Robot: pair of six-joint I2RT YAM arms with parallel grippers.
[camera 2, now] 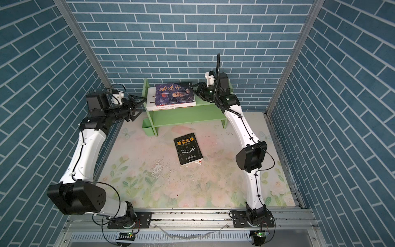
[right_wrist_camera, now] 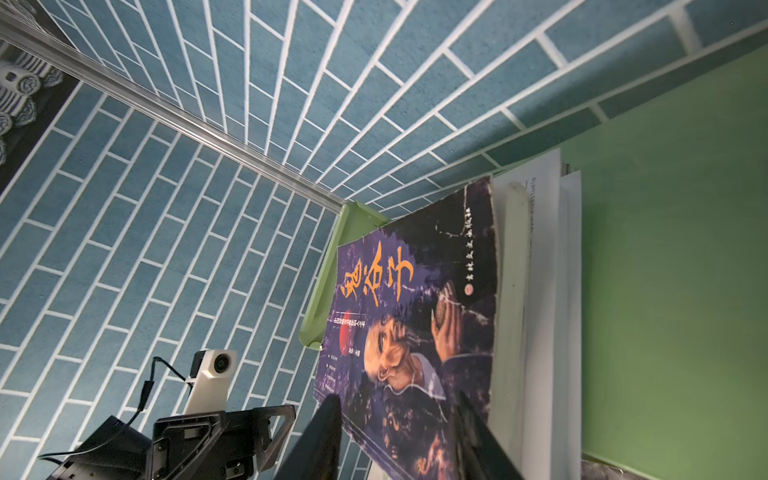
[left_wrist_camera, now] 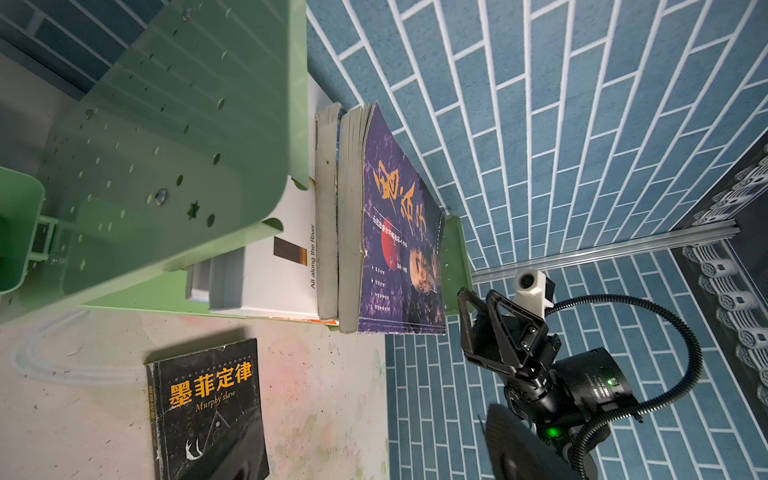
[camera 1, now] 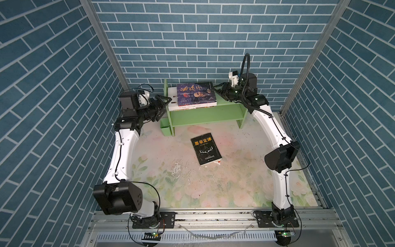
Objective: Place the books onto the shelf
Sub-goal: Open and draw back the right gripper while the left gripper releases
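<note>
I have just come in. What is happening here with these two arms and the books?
Two robot arms are putting books onto the green shelf. Several already lie stacked flat on its top tier, a purple book uppermost. The right end effector is at that book's right edge, jaws apart. The left end effector hovers open beside the shelf's left panel, holding nothing. A black book lies on the table in front, not yet shelved.

The white-and-black left arm and right arm both reach forward, elbows bowed outward. The black left gripper has its jaws spread wide. The black right gripper has its jaws parted.
</note>
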